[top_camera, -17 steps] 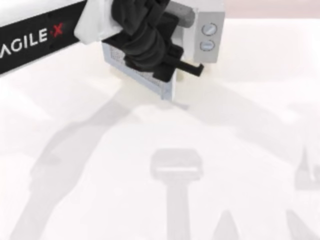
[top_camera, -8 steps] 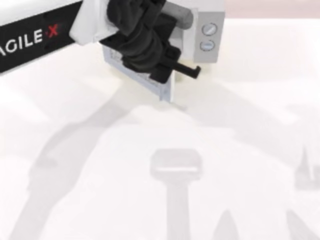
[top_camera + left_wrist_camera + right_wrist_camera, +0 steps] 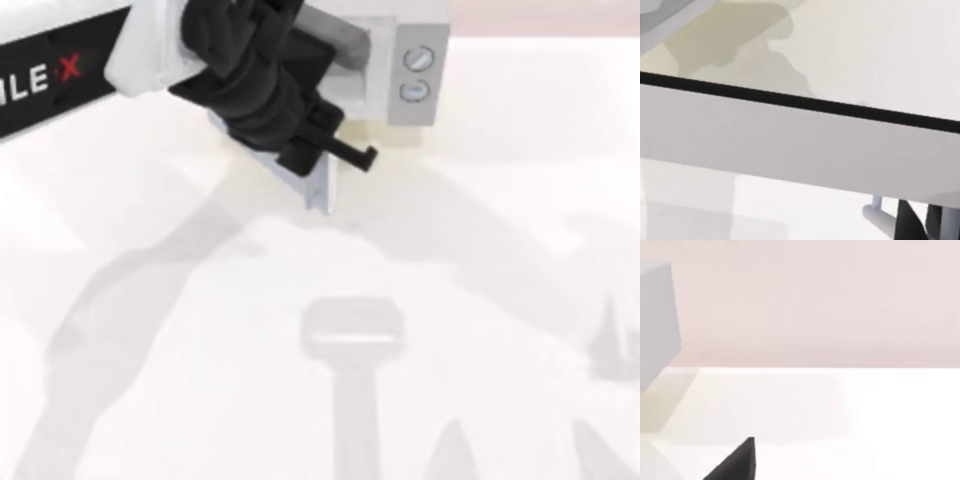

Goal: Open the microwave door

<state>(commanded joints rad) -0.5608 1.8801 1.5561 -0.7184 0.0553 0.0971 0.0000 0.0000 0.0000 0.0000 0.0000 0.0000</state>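
Looking at the microwave (image 3: 432, 30) sitting at the far edge of the table (image 3: 200, 350), a bit right of centre in the top view, with two round silver knobs (image 3: 418, 60) stacked on its right-hand panel. Seeing the microwave door (image 3: 318, 185) hanging partly open, hinged on the left and angling out toward the near side, with the pale cavity starting to show between the free edge and the knob panel.

Watching the left arm (image 3: 60, 75) reaching in from the top view's left, with the left gripper (image 3: 335, 150) sitting right over the door near its free edge and covering most of the panel from above. Not managing to tell whether it's clamped on the door or just resting against it, since the black wrist is hiding the contact. Getting mostly a close-up of the door's grey face (image 3: 790, 140) in the left wrist view, with a thin dark line running along it.

Spotting only a dark tip of the right gripper (image 3: 737, 462) in its own wrist view, parked well off to the right of the microwave's grey side (image 3: 657, 315). Not seeing enough there to call it open or closed.
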